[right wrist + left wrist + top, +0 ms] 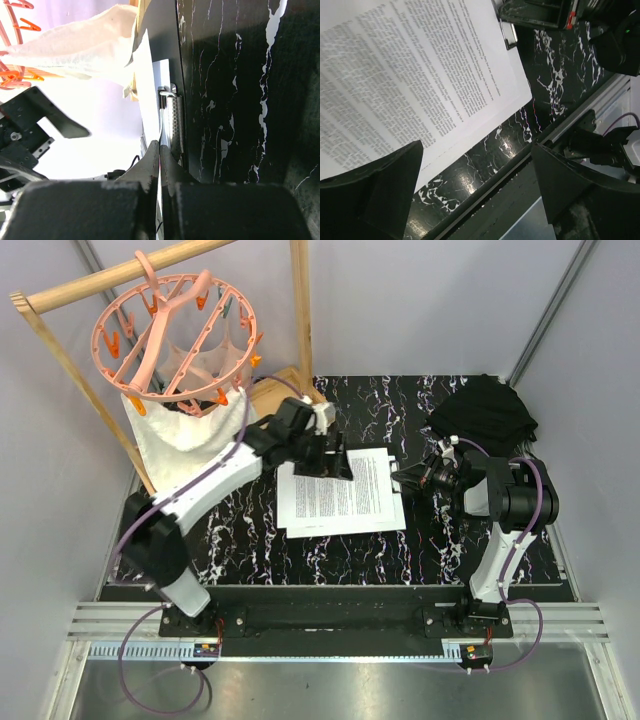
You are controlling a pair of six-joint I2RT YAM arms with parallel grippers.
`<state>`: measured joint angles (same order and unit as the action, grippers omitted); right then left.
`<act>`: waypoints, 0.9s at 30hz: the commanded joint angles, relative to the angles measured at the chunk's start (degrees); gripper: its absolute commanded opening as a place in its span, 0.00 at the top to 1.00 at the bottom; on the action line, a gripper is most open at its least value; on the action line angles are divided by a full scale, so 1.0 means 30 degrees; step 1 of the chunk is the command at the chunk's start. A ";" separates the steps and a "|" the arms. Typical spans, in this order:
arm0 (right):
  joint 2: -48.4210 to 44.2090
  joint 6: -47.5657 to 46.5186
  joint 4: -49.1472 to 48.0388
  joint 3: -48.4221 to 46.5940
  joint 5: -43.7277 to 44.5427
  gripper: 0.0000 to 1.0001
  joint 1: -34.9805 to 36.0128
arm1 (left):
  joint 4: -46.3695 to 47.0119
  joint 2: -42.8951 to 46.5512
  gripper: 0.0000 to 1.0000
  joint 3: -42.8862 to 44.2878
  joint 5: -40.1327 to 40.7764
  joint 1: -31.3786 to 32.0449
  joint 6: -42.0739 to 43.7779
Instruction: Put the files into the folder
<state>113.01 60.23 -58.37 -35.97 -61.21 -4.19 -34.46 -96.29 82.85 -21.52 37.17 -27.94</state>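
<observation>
Most of the work looks done, though not clearly finished. The files (pixel 343 495) lie flat in a slightly fanned stack in the middle of the table (pixel 450 540), with one sheet skewed and its corner sticking out below the rest. The folder is presumably under them. Its black board is hard to tell from the dark marbled tabletop, and only its silver clip (pixel 173 117) shows, at the right short edge of the stack. I judge that what remains is squaring the sheets and making sure their edge sits under that clip. From these views I cannot say whether the clip already bites on the paper.

The left gripper (pixel 335 462) hangs well above the far left part of the stack. Its jaws are spread wide with nothing between them, and in its own wrist view the printed page fills the space ahead and the two dark fingers (pixel 375 200) are clear of it.

The right gripper (pixel 408 478) sits low at the right edge of the stack, right at the clip. Its fingertips (pixel 152 152) are pressed together just short of the clip's near end. They may be pinching the paper's edge or the clip's lever, but the close view is too steep to tell.
</observation>
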 commanded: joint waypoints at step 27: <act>-0.0639 0.0930 -0.1549 -0.0258 -0.1423 1.00 -0.0070 | 0.4951 0.0341 0.01 -0.8046 0.1956 -0.5533 -0.2551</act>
<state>113.01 61.39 -58.89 -35.99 -63.18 -4.19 -23.33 -94.21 56.16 -15.00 20.82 -34.81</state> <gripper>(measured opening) 0.008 0.987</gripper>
